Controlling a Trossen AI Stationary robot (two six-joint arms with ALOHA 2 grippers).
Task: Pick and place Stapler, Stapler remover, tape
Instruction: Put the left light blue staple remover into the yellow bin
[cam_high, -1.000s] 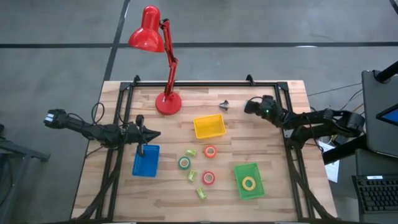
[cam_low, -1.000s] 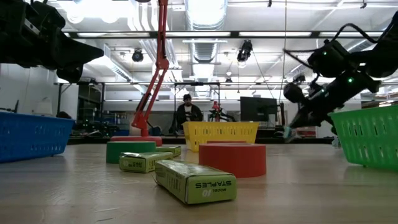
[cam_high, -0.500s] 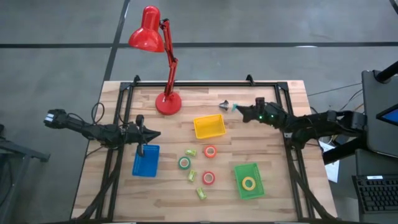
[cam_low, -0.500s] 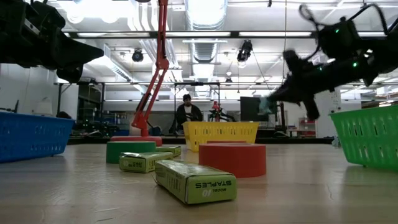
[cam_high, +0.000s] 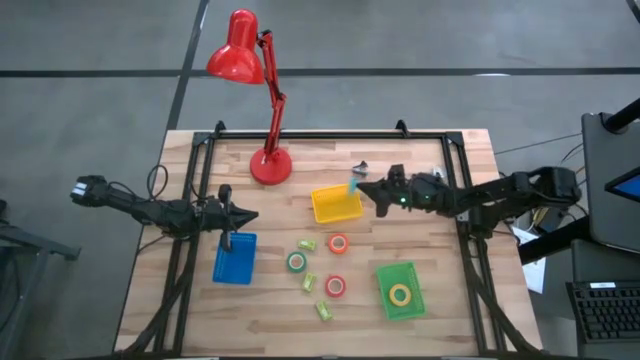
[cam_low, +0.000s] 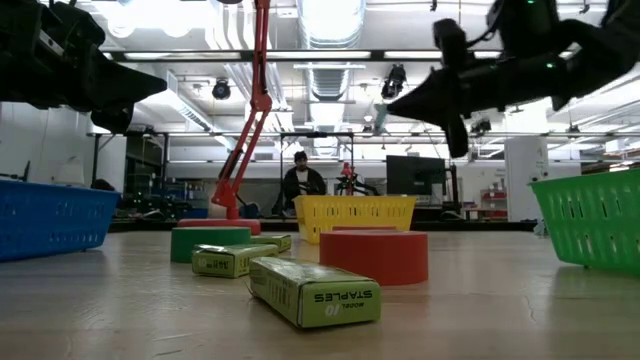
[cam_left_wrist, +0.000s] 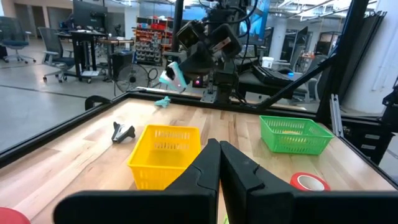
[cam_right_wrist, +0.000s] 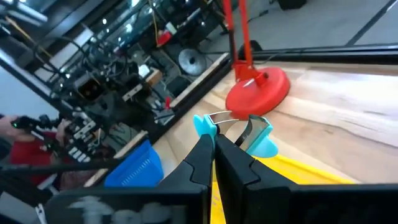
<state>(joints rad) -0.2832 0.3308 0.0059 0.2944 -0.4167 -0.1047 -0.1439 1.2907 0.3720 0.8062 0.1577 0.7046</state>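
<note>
My right gripper (cam_high: 362, 187) hangs in the air just right of the yellow basket (cam_high: 336, 203), shut on a teal staple remover (cam_right_wrist: 256, 138). That gripper (cam_left_wrist: 181, 67) also shows in the left wrist view, high above the table. My left gripper (cam_high: 250, 214) waits shut above the blue basket (cam_high: 234, 258). A dark staple remover (cam_high: 361, 168) lies on the table beyond the yellow basket. The orange tape (cam_high: 338, 243), green tape (cam_high: 297, 262) and red tape (cam_high: 335, 286) lie flat on the table. The yellow tape (cam_high: 400, 294) lies in the green basket (cam_high: 388, 275). No stapler shows. My right gripper pinches the teal staple remover between its two fingers, near where the teal handles (cam_right_wrist: 205, 126) meet. The fingers come level from the table's right and point left. The remover is lifted clear and sticks out past the fingertips, over the yellow basket's right edge.
A red desk lamp stands on its round base (cam_high: 270, 166) at the far side. Several lime-green staple boxes (cam_high: 309, 283) lie among the tape rolls. Another small teal piece (cam_left_wrist: 163, 101) lies near the far right rail. A black frame runs along the table's edges.
My right gripper has risen from the table's far right part and travelled left toward the yellow basket. The teal staple remover has gone with it, from near the table top to lifted clear. The fingers have tipped from slanting downward to nearly level.
</note>
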